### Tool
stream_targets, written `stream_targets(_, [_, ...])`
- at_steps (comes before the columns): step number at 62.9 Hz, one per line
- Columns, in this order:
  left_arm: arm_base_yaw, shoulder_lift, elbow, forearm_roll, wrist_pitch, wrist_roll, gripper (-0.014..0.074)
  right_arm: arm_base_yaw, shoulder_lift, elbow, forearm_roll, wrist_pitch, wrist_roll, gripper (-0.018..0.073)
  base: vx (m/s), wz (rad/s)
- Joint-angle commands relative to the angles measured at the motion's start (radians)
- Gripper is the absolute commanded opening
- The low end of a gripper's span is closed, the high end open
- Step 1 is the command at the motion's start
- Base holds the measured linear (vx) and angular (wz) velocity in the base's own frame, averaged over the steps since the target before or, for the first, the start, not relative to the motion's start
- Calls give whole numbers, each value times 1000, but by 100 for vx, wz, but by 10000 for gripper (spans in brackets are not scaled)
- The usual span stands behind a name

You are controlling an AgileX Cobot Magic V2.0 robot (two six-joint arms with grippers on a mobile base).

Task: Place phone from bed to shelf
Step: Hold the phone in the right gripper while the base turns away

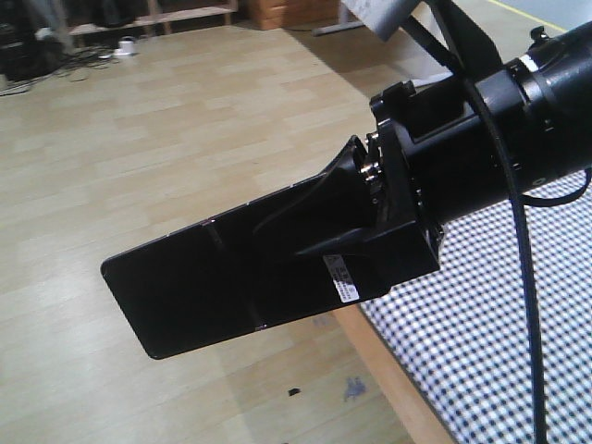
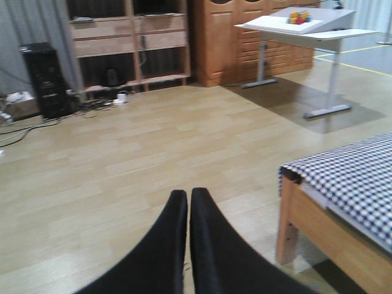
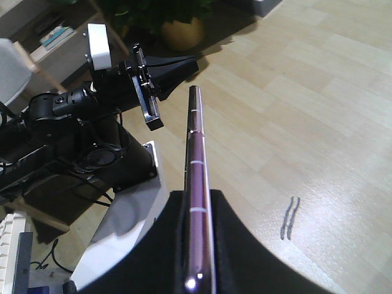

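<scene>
Right end effector (image 3: pixel 197 199) clamped phone (image 1: pixel 213 287) by one end; most of slab overhung floor (image 1: pixel 185 139), just past bed (image 1: pixel 490 314) edge. Left end effector (image 2: pixel 188 197) closed on nothing. Shelf (image 2: pixel 131 43) stood well off across floor. Carry wanted firm pinch, slow swing, slab kept level, long end entering open compartment first.

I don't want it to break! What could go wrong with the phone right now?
The right gripper pinches the phone by one end only, and most of it juts out over the wood floor, not the bed. A slip could drop it. The left gripper looks close; swinging might bump it.
</scene>
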Motion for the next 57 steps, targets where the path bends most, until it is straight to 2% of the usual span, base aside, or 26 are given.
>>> stream_targets(1, [1, -6, 6, -9, -75, 0, 1, -1, -30, -26, 69, 29, 2, -2, -5, 50])
stream_targets(26, [1, -6, 6, -9, -75, 0, 1, -1, -30, -26, 69, 29, 2, -2, -3, 43])
stream_targets(57, [1, -6, 6, -9, -75, 0, 1, -1, -30, -26, 69, 29, 2, -2, 5, 22])
